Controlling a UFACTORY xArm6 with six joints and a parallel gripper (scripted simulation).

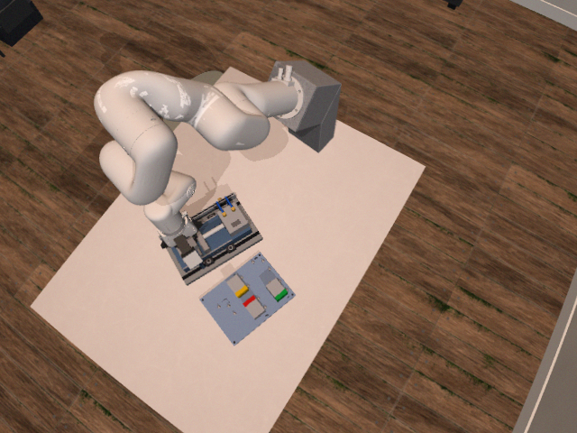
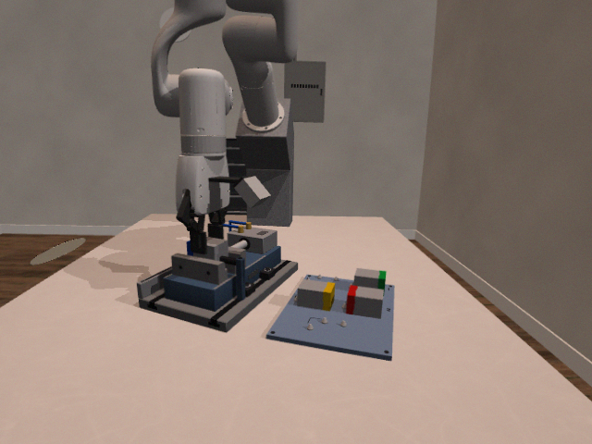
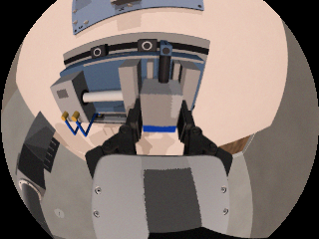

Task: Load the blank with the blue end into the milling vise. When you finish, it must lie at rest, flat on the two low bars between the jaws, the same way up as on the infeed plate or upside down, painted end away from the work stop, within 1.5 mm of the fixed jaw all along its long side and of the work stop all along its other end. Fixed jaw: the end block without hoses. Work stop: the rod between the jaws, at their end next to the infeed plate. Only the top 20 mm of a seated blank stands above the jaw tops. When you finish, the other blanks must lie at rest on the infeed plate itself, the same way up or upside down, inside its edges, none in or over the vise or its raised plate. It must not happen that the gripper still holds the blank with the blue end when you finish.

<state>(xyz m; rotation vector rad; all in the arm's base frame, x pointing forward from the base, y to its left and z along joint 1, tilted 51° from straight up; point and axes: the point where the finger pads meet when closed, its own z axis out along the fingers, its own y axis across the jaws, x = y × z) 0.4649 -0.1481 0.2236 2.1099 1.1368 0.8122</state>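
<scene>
Gripping: the gripper [image 2: 207, 237] [image 3: 159, 108] has its fingers about half open, shut on the grey block with the blue end [image 2: 210, 249] [image 3: 160, 102], one finger on each side.
Blue-ended block: over the vise [image 1: 246, 244] [image 2: 189, 313] [image 3: 194, 44], between the plain end block [image 2: 198, 269] [image 3: 190, 82] and the sliding jaw [image 2: 236, 255] [image 3: 131, 82]; its top stands above theirs. Whether it rests on the bars, I cannot tell.
Blue end: turned away from the dark rod [image 3: 164, 70]; contact with the rod cannot be told.
Hose block: the block with blue hoses [image 1: 235, 221] [image 2: 252, 240] [image 3: 72, 95] stands beyond the sliding jaw, joined by a pale shaft [image 3: 104, 96].
Blue plate: the flat plate [image 1: 224, 321] [image 2: 353, 339] [image 3: 95, 14] lies beside the vise.
Other blocks: yellow-ended [image 1: 236, 283] [image 2: 312, 294] and red-ended [image 1: 255, 308] [image 2: 369, 302] ones have their painted ends facing; the green-ended one [image 1: 275, 286] [image 2: 367, 277] sits near a corner. All three are on the plate.
</scene>
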